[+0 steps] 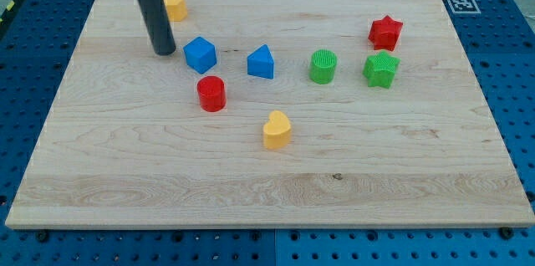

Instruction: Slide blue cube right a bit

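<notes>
The blue cube (pixel 200 54) lies on the wooden board (pixel 267 182) at the view's upper left. My tip (pixel 164 50) is on the board just left of the blue cube, a small gap apart from it. The dark rod rises from the tip toward the view's top. A blue triangular block (pixel 262 63) lies to the right of the cube. A red cylinder (pixel 211 94) lies just below the cube.
A yellow block (pixel 175 5) sits behind the rod at the top left. A green cylinder (pixel 323 67), a green star (pixel 381 69) and a red star (pixel 385 33) lie at the right. A yellow heart (pixel 277 130) lies at the centre.
</notes>
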Motion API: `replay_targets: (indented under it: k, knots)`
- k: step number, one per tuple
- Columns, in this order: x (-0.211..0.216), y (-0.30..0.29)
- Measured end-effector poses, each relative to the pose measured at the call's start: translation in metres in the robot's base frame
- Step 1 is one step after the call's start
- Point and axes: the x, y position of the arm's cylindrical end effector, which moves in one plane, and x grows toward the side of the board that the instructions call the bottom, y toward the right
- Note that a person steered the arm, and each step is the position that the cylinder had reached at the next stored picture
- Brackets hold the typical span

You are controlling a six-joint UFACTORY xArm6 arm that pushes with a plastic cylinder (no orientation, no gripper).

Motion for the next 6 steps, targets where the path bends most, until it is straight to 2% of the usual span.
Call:
replay_targets:
  k: [3,4,5,6]
  knots:
    - [0.012,0.004]
    - [-0.007,0.01]
    - [-0.009,0.024]
    - [0.007,0.034]
